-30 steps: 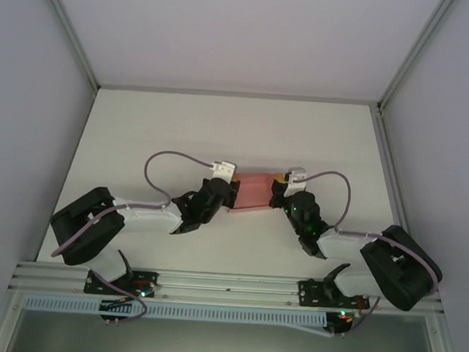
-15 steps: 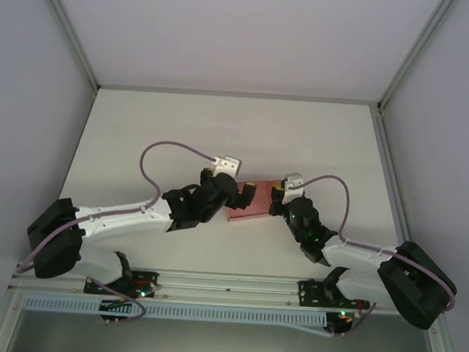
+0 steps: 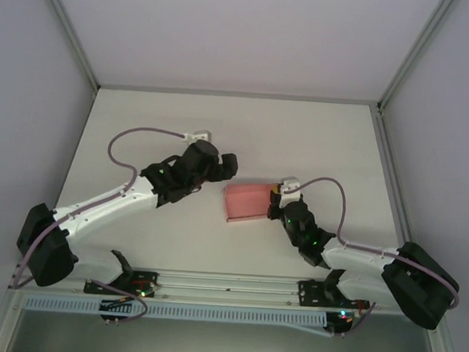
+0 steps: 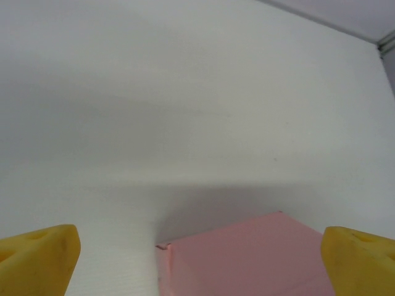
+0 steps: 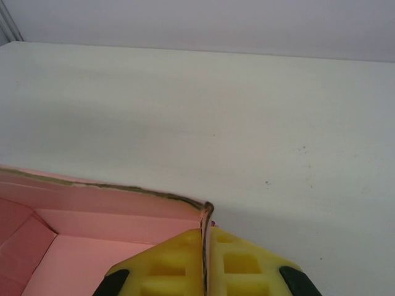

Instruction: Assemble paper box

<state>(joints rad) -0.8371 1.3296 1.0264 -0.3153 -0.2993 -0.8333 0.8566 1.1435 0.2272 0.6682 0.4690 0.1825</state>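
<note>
Left gripper (image 3: 225,166) hangs above the white table (image 3: 222,119) with its jaws spread wide and nothing between them. In the left wrist view this gripper (image 4: 199,262) shows one yellow pad (image 4: 40,259) at each lower corner. The pads stand far apart, and bare tabletop (image 4: 185,92) lies ahead of them. A lilac cable (image 3: 128,140) loops off the wrist behind it. Just right of and nearer than those open fingers lies the paper box (image 3: 249,203), clear of them in the overhead view. It is plain pink card folded into a shallow tray and hangs above the table between the two grippers. From the left wrist a corner of the box (image 4: 247,259) pokes up between the spread pads and casts a soft shadow beyond it. At the box's right end, the right gripper (image 3: 277,197) is clamped on the box's end wall. In the right wrist view this gripper (image 5: 205,253) has its yellow pads (image 5: 170,265) pressed together with the thin card edge pinched upright between them. To the left of those pads the box (image 5: 92,228) opens out, showing a pink inner floor, a folded flap and a dark-edged rim. Beyond the fingertips the table (image 5: 247,111) runs white to the back wall.
</note>
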